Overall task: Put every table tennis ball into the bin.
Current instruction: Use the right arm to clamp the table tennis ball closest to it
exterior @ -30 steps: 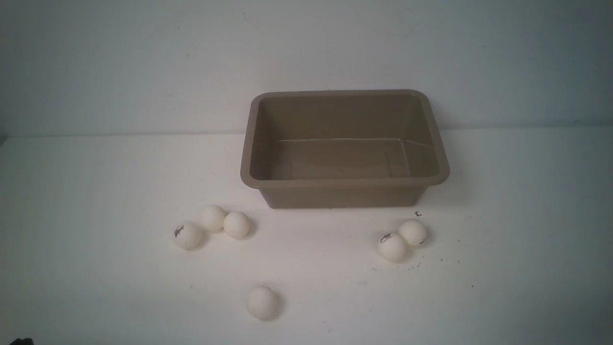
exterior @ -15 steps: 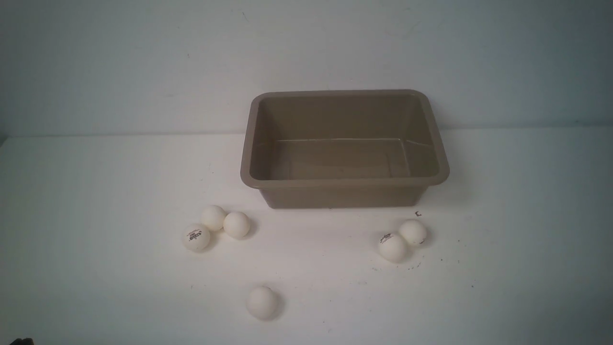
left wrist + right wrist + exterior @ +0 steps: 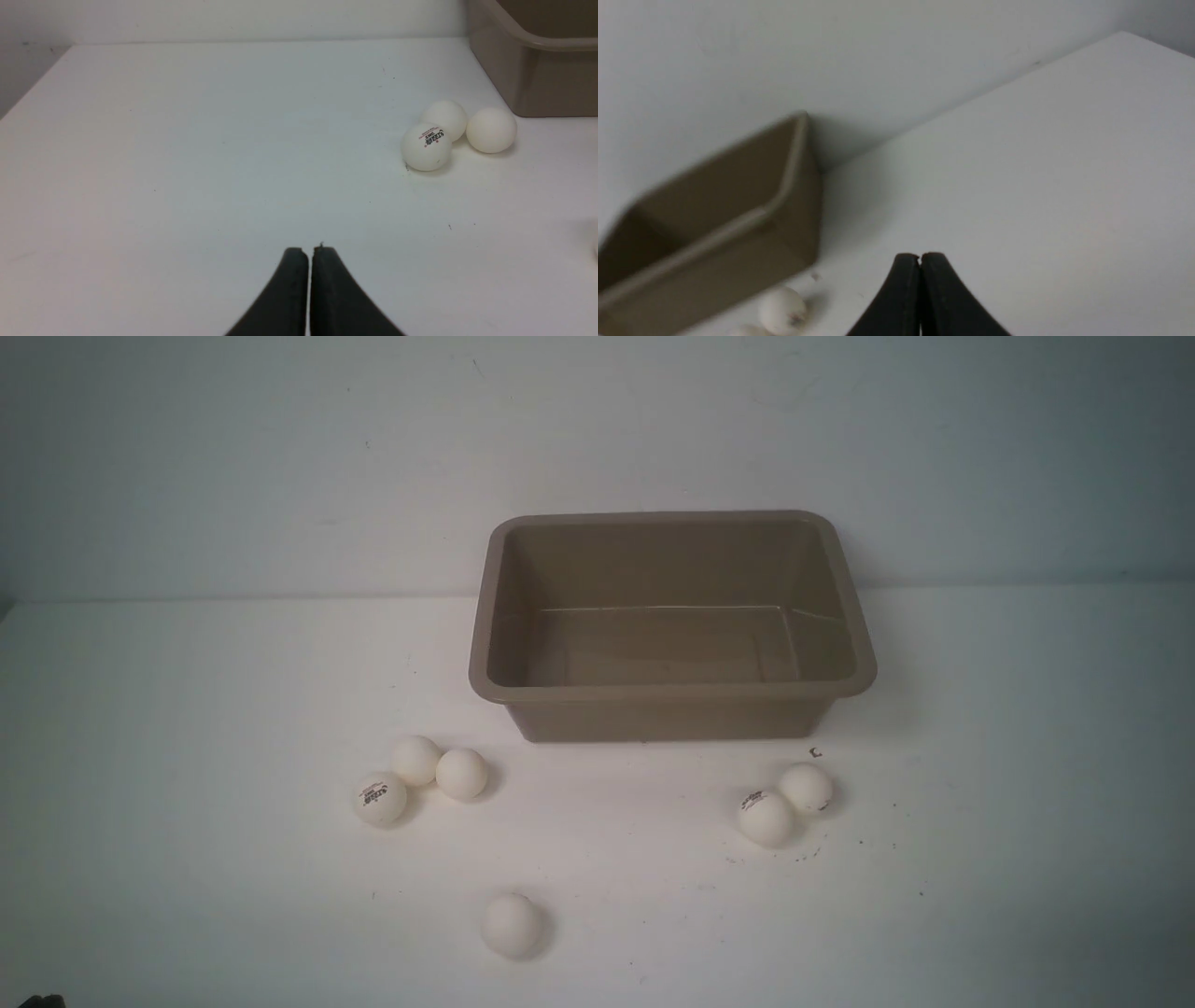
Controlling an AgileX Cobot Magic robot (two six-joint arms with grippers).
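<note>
The taupe bin (image 3: 670, 692) stands empty at the back middle of the white table. Three cream-white balls cluster in front of its left corner: a logo ball (image 3: 381, 799), one (image 3: 415, 761) and one (image 3: 461, 774). Two balls (image 3: 766, 818) (image 3: 806, 788) touch in front of its right corner. One ball (image 3: 511, 925) lies alone nearer me. My left gripper (image 3: 309, 249) is shut and empty, well short of the left cluster (image 3: 426, 146). My right gripper (image 3: 920, 255) is shut and empty, to the right of the bin (image 3: 714, 233) and a ball (image 3: 782, 310). Only the tip of my left gripper shows in the front view.
A grey wall runs behind the table just past the bin. The table's left edge (image 3: 32, 88) shows in the left wrist view. Small dark specks (image 3: 815, 753) dot the table near the right pair of balls.
The logo ball at the left cluster rolled a little right, toward the other two, and turned its logo to face me. The right wrist view is blurred by motion.
</note>
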